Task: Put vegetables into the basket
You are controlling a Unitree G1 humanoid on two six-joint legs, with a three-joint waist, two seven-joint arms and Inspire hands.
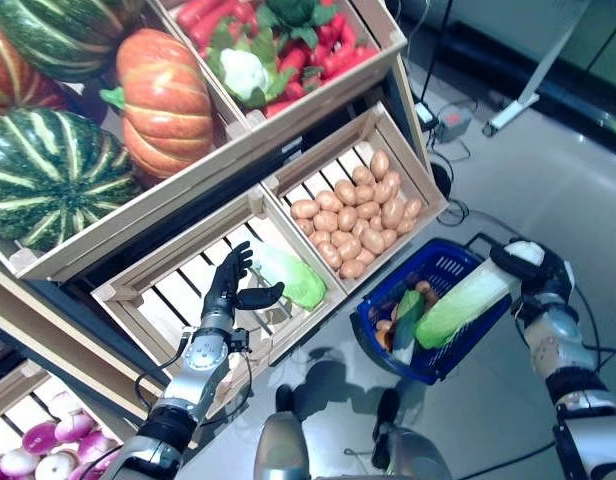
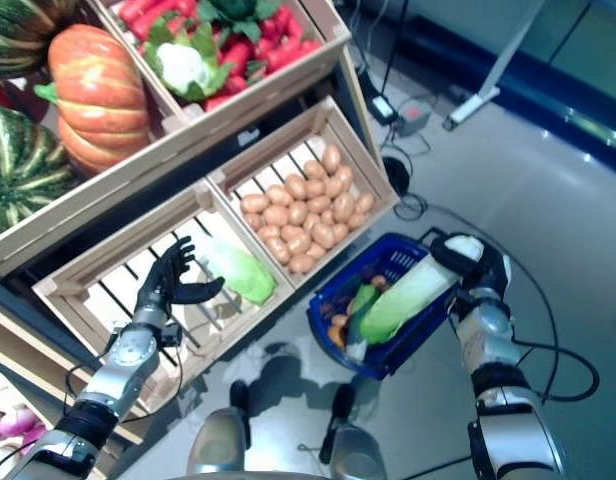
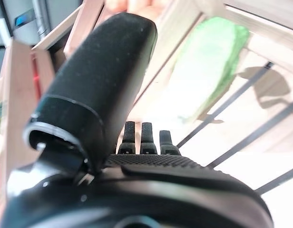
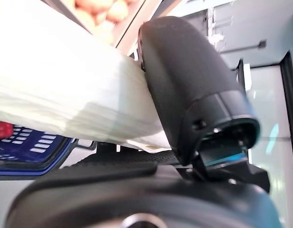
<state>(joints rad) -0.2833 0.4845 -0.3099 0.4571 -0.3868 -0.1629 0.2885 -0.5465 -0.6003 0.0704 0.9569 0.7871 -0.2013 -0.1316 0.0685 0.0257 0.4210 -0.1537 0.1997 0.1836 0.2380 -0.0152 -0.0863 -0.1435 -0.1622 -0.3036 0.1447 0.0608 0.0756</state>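
Observation:
The blue plastic basket [image 1: 458,268] stands on the floor beside the stand's lower crates. My right hand [image 1: 531,266] is at the basket's far right rim, shut on the white end of a pale green napa cabbage [image 1: 466,304] that slants down into the basket; my thumb [image 4: 184,85] presses on it [image 4: 65,95]. In the basket lie a dark green vegetable [image 1: 408,312] and small brown and orange ones [image 1: 424,290]. My left hand [image 1: 228,285] is open inside the lower left wooden crate [image 1: 168,262], just left of a second green cabbage [image 1: 293,280], apart from it [image 3: 203,71].
The neighbouring crate of potatoes [image 1: 358,215] sits between my left hand and the basket. Upper shelf crates hang over the lower ones. Cables and a power box [image 1: 453,125] lie on the floor behind the basket, with a white stand leg [image 1: 533,85] further back.

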